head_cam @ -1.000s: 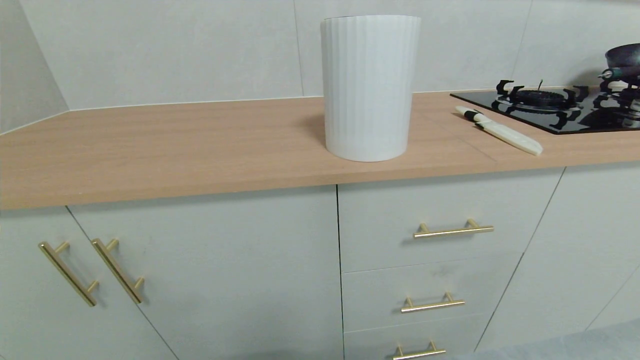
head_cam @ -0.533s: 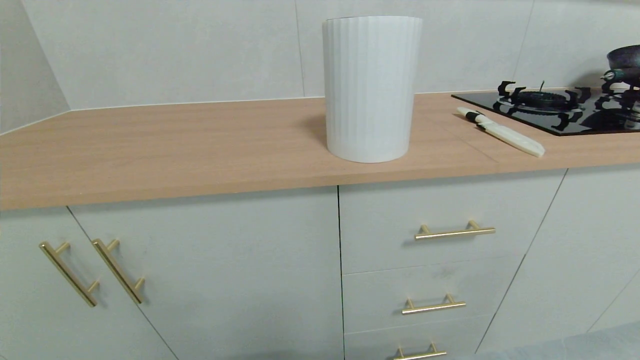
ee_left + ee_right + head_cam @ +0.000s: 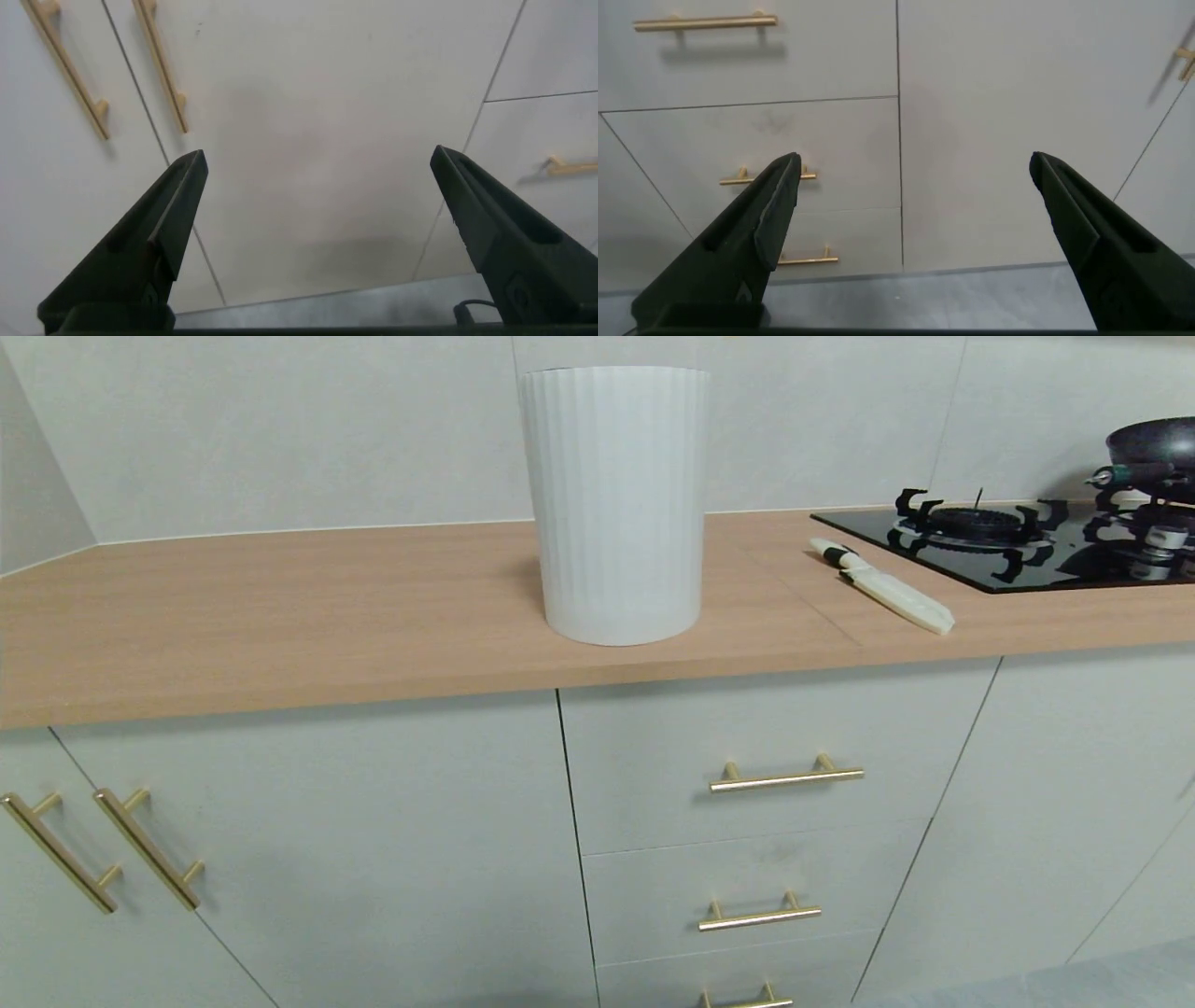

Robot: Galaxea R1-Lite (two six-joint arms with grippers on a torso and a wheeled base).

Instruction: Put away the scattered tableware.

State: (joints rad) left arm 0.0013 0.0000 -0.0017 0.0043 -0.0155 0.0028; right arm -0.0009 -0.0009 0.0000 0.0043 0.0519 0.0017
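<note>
A tall white ribbed container (image 3: 613, 504) stands upright near the front edge of the wooden countertop (image 3: 280, 607). To its right a cream-coloured knife (image 3: 882, 585) with a black band on its handle lies flat on the counter, beside the stove. My left gripper (image 3: 318, 163) is open and empty, held low in front of the grey cabinet doors (image 3: 318, 121). My right gripper (image 3: 910, 168) is also open and empty, facing the drawer fronts (image 3: 747, 140) below the counter.
A black gas hob (image 3: 1008, 537) sits at the counter's right end with a dark pan (image 3: 1153, 443) on its far burner. Below the counter are grey doors and drawers with brass handles (image 3: 786, 775). A tiled wall backs the counter.
The whole head view has shifted: container, knife and hob now sit further left in the picture, so the camera has moved to the right. Nothing on the counter has moved.
</note>
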